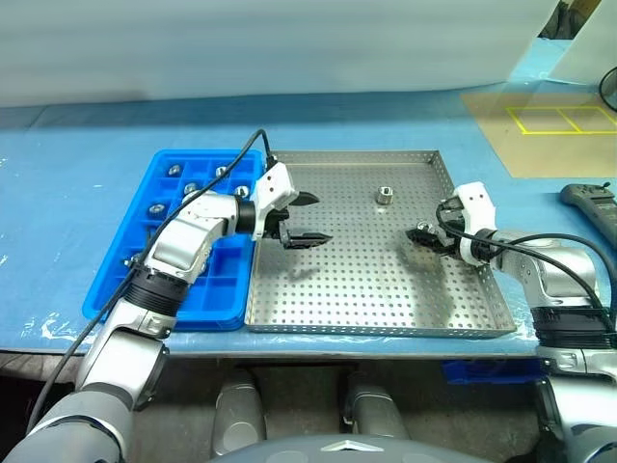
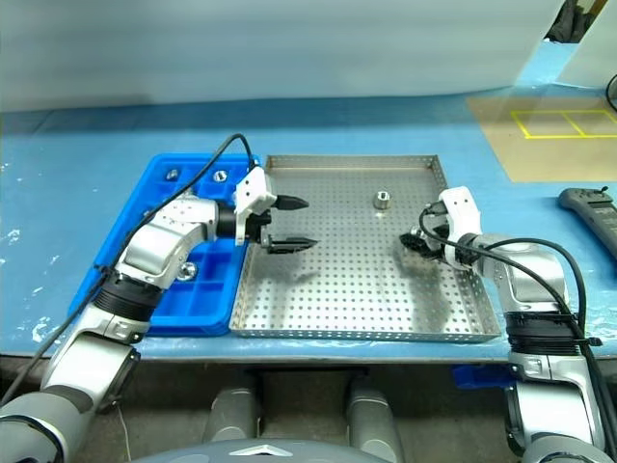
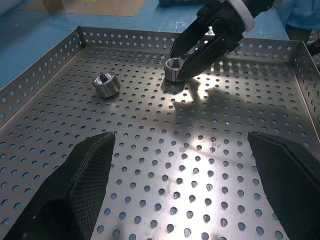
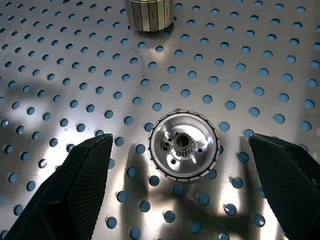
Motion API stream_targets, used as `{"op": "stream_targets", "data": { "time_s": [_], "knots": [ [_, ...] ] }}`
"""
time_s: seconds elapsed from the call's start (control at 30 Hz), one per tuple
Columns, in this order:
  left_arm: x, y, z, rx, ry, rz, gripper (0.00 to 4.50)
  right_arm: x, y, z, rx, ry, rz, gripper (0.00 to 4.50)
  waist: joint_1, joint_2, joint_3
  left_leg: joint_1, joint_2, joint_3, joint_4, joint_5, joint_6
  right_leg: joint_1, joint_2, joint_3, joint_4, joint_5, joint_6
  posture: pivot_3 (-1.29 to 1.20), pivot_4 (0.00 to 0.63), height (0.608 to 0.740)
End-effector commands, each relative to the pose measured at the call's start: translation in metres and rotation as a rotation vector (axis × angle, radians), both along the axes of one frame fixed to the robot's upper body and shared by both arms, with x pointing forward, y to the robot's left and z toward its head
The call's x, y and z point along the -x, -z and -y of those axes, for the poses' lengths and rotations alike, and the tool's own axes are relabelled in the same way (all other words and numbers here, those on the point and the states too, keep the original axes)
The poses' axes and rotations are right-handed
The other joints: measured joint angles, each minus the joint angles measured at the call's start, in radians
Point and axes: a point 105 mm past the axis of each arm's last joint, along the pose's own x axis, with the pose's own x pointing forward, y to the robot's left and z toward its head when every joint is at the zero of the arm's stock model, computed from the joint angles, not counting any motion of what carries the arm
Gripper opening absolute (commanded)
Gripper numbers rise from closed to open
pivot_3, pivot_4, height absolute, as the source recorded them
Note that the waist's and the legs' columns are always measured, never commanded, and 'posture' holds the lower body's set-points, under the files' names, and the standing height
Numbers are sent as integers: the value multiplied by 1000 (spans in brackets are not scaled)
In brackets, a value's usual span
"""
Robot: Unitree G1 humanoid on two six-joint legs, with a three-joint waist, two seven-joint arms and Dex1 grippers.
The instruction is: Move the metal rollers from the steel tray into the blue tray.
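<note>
Steel tray [image 1: 366, 289] holds two metal rollers: one [image 1: 383, 196] near far rim, one [image 4: 184, 146] between spread right gripper [image 1: 424, 236] fingers, ungrasped. Blue tray [image 1: 217, 289] compartments hold several. Left gripper [image 1: 310, 218] spread, empty.

steel tray [image 3: 150, 165] is shiny perforated metal, pretty glary. rollers [image 4: 184, 146] look like polished metal with ribbed sides. blue tray [image 1: 217, 289] is glossy plastic, and the fingers [image 3: 75, 195] have a matt, textured black look.
</note>
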Motion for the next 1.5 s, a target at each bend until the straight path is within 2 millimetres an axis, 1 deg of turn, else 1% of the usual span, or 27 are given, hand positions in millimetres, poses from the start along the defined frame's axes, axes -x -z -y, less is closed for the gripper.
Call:
{"op": "stream_targets", "data": {
  "time_s": [0.03,0.33,0.67,0.77,0.93,0.97,1.0,1.2,1.27,1.37,1.43,1.47,1.5],
  "knots": [
    [1,-13,5,5,33,55,4500,-8,-11,-3,-18,-8,51,4449,0,0,0,0,0,0,0,0,0,0,0,0,0,0,0,-148,150,740],
    [1,-16,6,1,40,61,4500,-13,-5,-3,-24,-6,37,4449,1,0,0,0,0,0,0,0,0,0,0,0,-1,0,0,-131,150,740],
    [2,-17,7,6,43,64,4500,-12,0,-2,-9,-20,4,4449,1,0,0,0,0,0,0,0,1,0,0,0,-1,0,0,-128,150,740],
    [2,-17,7,7,43,64,4500,-10,4,1,18,-23,-15,3894,1,0,0,0,0,0,0,0,1,0,0,0,-1,0,0,-128,150,740],
    [3,-17,6,7,43,64,4500,-5,9,2,26,-39,-40,2164,1,0,0,0,0,0,-1,0,1,0,0,0,-2,0,0,-124,150,740],
    [3,-17,6,6,42,64,4500,-4,9,2,26,-40,-41,1764,1,0,0,0,0,0,-1,-1,1,0,0,0,-2,0,0,-124,150,740],
    [3,-17,6,7,43,64,4500,-4,9,2,28,-41,-43,1624,1,0,0,0,0,0,-1,-1,1,0,0,0,-2,0,0,-124,150,740],
    [4,-17,2,4,37,61,4500,-2,7,6,61,-46,-33,1631,1,0,0,0,0,0,-2,-1,2,2,0,0,-6,0,0,-124,150,740],
    [4,-18,-1,2,34,58,4500,-3,2,0,55,-69,-17,1631,1,0,0,1,0,0,-3,-2,3,4,0,0,-8,0,0,-118,150,740],
    [9,-19,-9,-1,24,54,4500,-6,-14,-27,16,-159,48,1631,-1,0,0,4,0,0,-8,-2,3,8,0,0,-15,1,0,-103,150,740],
    [11,-22,-13,10,14,49,4500,-8,-22,-40,2,-201,89,1631,-2,0,0,5,1,1,-10,-2,3,8,0,-1,-16,1,0,-103,150,740],
    [12,-24,-15,25,5,45,4500,-9,-26,-50,-6,-236,110,1631,-2,0,0,5,1,1,-11,-2,3,7,0,-1,-17,1,-1,-83,150,740],
    [13,-26,-18,58,-9,31,4500,-7,-29,-64,-24,-292,126,1631,-1,1,0,5,2,1,-12,-2,3,7,0,-1,-17,1,-1,-69,150,740]
  ]
}}
